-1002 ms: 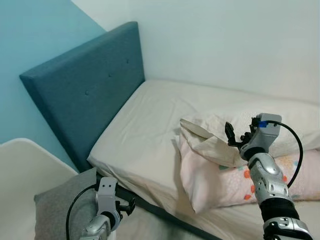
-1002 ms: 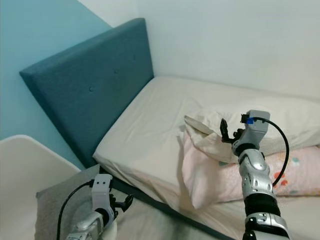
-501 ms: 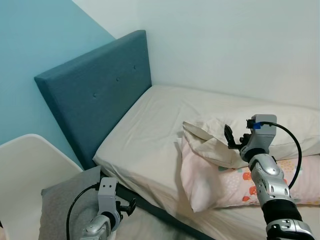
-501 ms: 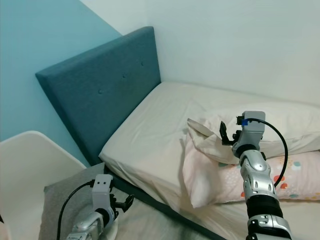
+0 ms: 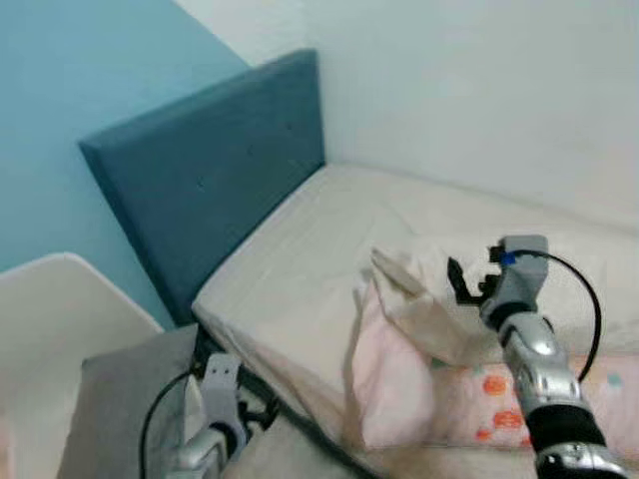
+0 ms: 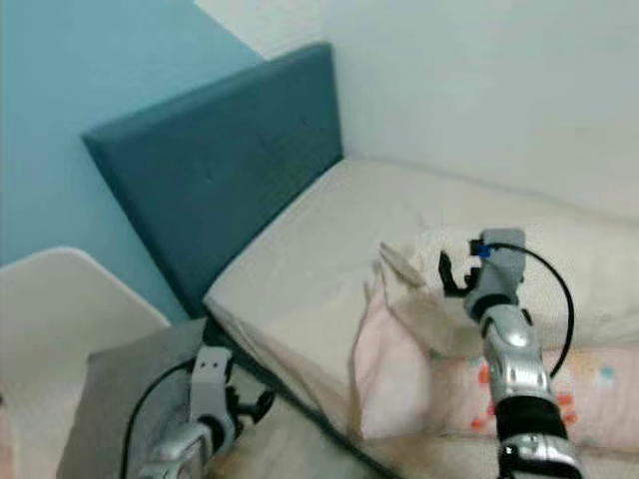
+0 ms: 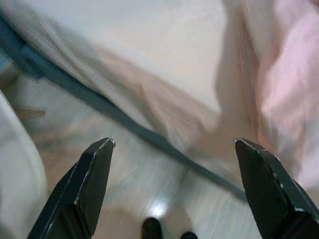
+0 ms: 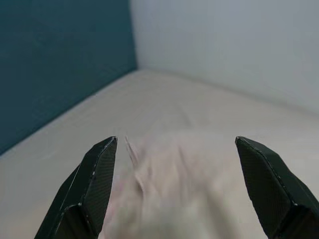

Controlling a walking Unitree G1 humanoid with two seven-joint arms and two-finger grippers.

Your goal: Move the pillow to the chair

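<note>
Nearest, low beside the bed's edge: left gripper (image 7: 172, 191), black fingers (image 7: 89, 184) spread wide over pale wooden floor (image 7: 124, 184), nothing between them. Behind it, grey fabric cushion (image 5: 120, 399) on white moulded chair (image 5: 50, 329). Farther out, right gripper (image 8: 174, 186) raised above cream pillow (image 5: 439, 309), fingers parted and empty, pillow just below the tips, lying on pink patterned pillow (image 5: 409, 389) on the cream-sheeted bed (image 5: 300, 249). Beyond, teal upholstered headboard (image 5: 210, 190) against light blue wall (image 5: 479, 90).
</note>
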